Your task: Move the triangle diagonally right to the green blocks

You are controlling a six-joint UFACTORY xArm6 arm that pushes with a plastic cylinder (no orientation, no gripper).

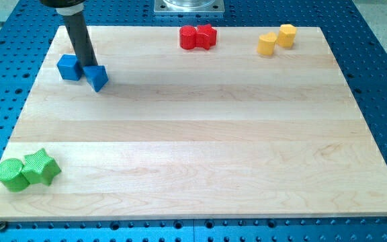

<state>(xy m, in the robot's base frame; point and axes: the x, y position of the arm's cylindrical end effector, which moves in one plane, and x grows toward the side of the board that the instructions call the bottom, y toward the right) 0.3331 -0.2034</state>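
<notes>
A blue triangle block (pixel 97 77) lies near the board's top left corner. A blue cube (pixel 68 67) sits just to its left. My tip (pixel 87 64) comes down between the two, touching or nearly touching the triangle's upper left edge. Two green blocks sit at the bottom left corner: a green cylinder (pixel 13 173) and a green star (pixel 41 167), side by side and touching.
Two red blocks (pixel 197 37) sit together at the top middle. Two yellow blocks (pixel 277 39) sit at the top right. The wooden board (pixel 207 134) rests on a blue perforated table, whose surface shows on all sides.
</notes>
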